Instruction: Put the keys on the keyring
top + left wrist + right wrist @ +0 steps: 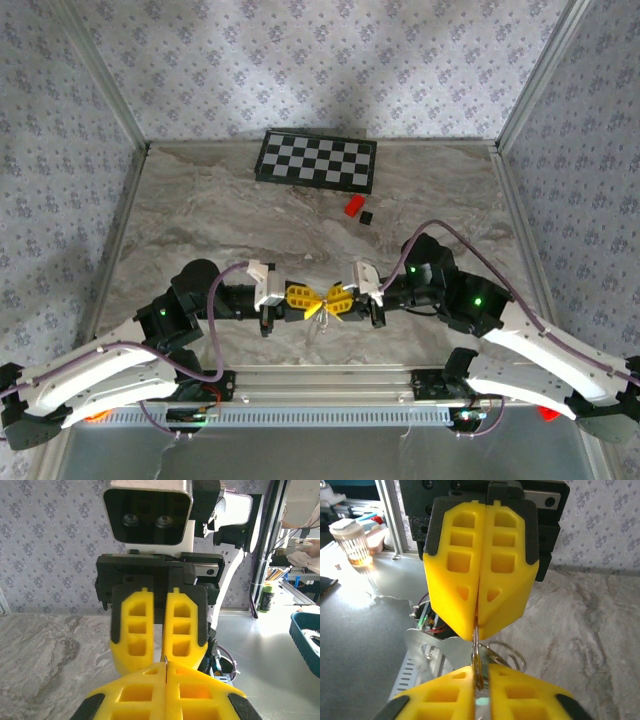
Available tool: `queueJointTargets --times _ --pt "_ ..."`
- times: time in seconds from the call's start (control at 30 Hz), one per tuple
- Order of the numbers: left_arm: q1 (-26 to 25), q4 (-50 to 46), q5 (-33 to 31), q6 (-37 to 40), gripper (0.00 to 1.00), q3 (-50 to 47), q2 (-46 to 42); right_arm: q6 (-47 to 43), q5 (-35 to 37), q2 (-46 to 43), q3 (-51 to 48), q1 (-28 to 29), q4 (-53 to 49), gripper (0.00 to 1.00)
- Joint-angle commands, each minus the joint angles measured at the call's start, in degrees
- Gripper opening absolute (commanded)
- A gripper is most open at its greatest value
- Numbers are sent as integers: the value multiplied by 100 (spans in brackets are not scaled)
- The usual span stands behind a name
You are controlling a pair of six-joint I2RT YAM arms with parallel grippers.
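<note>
1. Key: all I get is a pale greenish sliver, sitting in the slit between the fingers of my right hand. That hand is slightly open. Blade hidden; I cannot tell how it is turned.
2. Keyring: thin wire loops stand out just beside the right fingertips. A slim metal edge, seen edge-on, runs from there up into the tip of my left hand. The left hand is closed tight on that edge, which I judge to be part of the ring.
3. Key relation: the hands meet tip to tip, almost touching, and the metal lies along the line between them, left to right in the top view. Both are equally near, with no reach left to make. My judgement is that the next move is a fine twist or slide along that axis, not a travel.
4. Position: the cluster hangs off the worktop, midway between the arms and close to the near rail.
5. Room: the near rail is the closest edge. Red block and black cube lie close together, farther back; checkerboard is beyond them. Open marble lies to either side.
6. Risk, as I read it: a loosened pinch would drop the metal by the rail.
</note>
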Motion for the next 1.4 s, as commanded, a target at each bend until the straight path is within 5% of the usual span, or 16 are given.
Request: queueJointTargets --times 0.0,0.13,0.73,1.2,1.37 --pt "9 331 96 -34 0 131 -39 8 10 -242 -131 31 153 26" --pt "8 314 -196 49 0 90 -93 119 133 -550 -383 33 533 32" --pt "8 486 -147 2 0 15 -61 570 476 -550 -716 117 1562 31" --pt "9 218 -503 20 0 39 -59 359 575 -423 -501 180 1150 0" --pt "10 -764 -1371 197 28 386 8 23 1219 -141 190 374 -26 0"
